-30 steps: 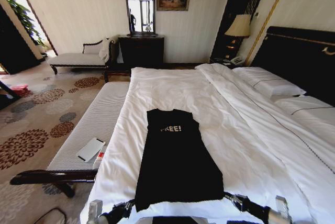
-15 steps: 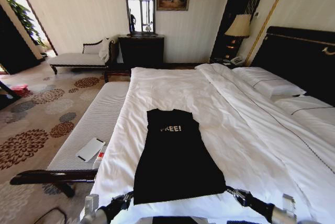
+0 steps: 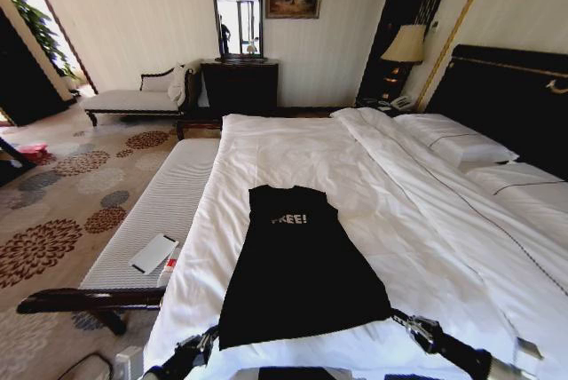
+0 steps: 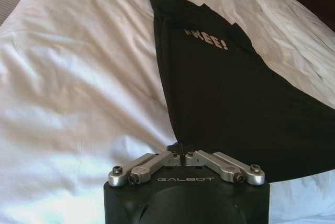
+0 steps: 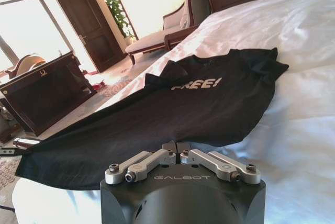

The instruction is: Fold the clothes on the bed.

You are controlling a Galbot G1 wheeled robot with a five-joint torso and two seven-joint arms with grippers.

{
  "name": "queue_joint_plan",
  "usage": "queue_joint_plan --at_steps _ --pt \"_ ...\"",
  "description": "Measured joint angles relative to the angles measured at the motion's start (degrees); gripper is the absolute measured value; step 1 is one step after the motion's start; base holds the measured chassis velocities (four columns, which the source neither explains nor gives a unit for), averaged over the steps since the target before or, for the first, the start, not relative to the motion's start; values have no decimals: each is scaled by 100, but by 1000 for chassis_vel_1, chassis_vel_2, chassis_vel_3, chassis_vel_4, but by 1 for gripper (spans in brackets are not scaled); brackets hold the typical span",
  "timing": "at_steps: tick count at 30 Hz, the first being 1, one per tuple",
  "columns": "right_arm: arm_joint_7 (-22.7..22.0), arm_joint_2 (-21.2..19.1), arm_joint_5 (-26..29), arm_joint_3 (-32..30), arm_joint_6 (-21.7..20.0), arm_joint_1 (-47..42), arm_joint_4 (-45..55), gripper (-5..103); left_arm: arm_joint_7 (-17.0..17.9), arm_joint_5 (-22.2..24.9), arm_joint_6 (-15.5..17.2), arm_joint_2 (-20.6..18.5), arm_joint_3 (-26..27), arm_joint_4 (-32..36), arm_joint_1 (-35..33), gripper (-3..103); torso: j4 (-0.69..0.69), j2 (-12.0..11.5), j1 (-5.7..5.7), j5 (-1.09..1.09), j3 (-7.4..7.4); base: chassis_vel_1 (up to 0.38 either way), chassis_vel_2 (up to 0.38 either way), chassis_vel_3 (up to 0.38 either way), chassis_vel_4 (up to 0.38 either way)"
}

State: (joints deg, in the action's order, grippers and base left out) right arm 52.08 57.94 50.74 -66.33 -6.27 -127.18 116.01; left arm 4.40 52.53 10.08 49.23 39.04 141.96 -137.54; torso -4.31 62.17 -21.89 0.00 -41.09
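The clothes, a black T-shirt (image 3: 297, 265) with white "FREE!" lettering, lie on the white duvet of the bed (image 3: 293, 145) with the near hem lifted off it, collar end away from me. It is narrow at the shoulders and widens toward the near hem. My left gripper (image 3: 209, 337) is shut on the hem's left corner, and my right gripper (image 3: 401, 316) is shut on the right corner. The left wrist view has the left gripper (image 4: 180, 150) pinching the T-shirt (image 4: 230, 88). The right wrist view has the right gripper (image 5: 176, 145) pinching the T-shirt (image 5: 172, 109), with the hem stretched taut between both.
A padded bench (image 3: 151, 220) runs along the bed's left side with a flat white object (image 3: 153, 253) on it. Pillows (image 3: 461, 142) and a dark headboard (image 3: 506, 96) lie to the right. A chaise (image 3: 133, 98), dresser (image 3: 240, 85) and lamp (image 3: 406, 44) stand by the far wall.
Both grippers have moved up with the hem corners, so the T-shirt's near edge is lifted off the duvet. The collar end has stayed put.
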Motion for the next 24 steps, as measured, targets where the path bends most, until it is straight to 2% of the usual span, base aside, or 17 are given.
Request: queue_joint_plan --at_steps 6,12,15,16,18,19,20,23,24 --pt "217 254 -10 -165 193 -47 97 0 -62 -240 -267 151 -21 30 -293 0 0 0 0 0 0 0 0 0 0" --pt "117 397 39 -121 261 89 121 0 4 -245 -304 294 -112 5 -5 0 0 0 0 1 0 0 0 0 0" --pt "-265 434 166 -67 267 401 179 0 363 -49 -82 529 -143 46 839 0 2 0 0 1 0 0 0 0 0" --pt "-265 434 166 -67 267 401 179 0 363 -49 -82 529 -143 46 839 0 2 0 0 1 0 0 0 0 0" --pt "-563 374 224 -3 263 592 238 0 752 225 86 573 -235 112 1586 0 1 0 0 -1 0 0 0 0 0" --pt "-845 288 258 91 266 764 284 0 1046 450 180 542 -338 128 2109 0 -1 -1 0 -1 -1 0 0 0 0" --pt "-845 288 258 91 266 764 284 0 1046 450 180 542 -338 128 2109 0 -1 -1 0 -1 -1 0 0 0 0" --pt "-1500 24 384 359 267 1251 377 0 1644 953 321 310 -690 128 3319 0 0 -2 0 -1 -2 0 0 0 0" --pt "-1644 -44 403 434 265 1384 382 0 1719 1018 331 265 -764 123 3554 0 0 -2 -1 -1 -2 0 0 0 0"
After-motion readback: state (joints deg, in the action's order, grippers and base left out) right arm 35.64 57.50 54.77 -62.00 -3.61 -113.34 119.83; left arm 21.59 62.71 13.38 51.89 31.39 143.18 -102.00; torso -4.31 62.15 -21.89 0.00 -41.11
